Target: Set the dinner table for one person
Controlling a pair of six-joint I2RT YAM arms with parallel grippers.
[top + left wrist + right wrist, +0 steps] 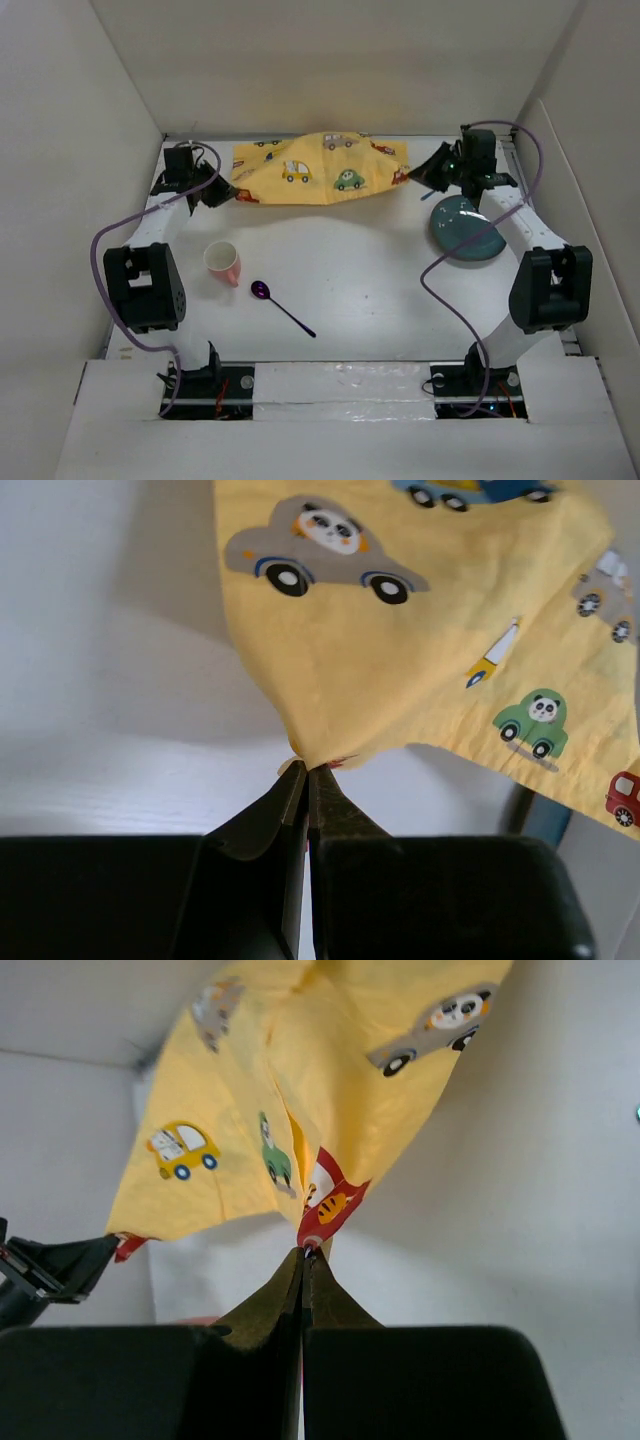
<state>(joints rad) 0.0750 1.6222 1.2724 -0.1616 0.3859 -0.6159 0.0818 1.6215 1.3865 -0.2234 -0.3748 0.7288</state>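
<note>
Yellow car-printed cloth placemat point(320, 168) hangs over the far side of the flat white dinner table point(380, 290), corners clamped by the left gripper point(307, 772) and right gripper point(303, 1256). Lowering both evenly, cloth taut, should lay it flat.

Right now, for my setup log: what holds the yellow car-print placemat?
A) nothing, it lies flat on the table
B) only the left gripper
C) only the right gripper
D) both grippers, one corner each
D: each wrist view shows its own gripper, the left gripper and the right gripper, shut on a corner of the yellow placemat.
</note>
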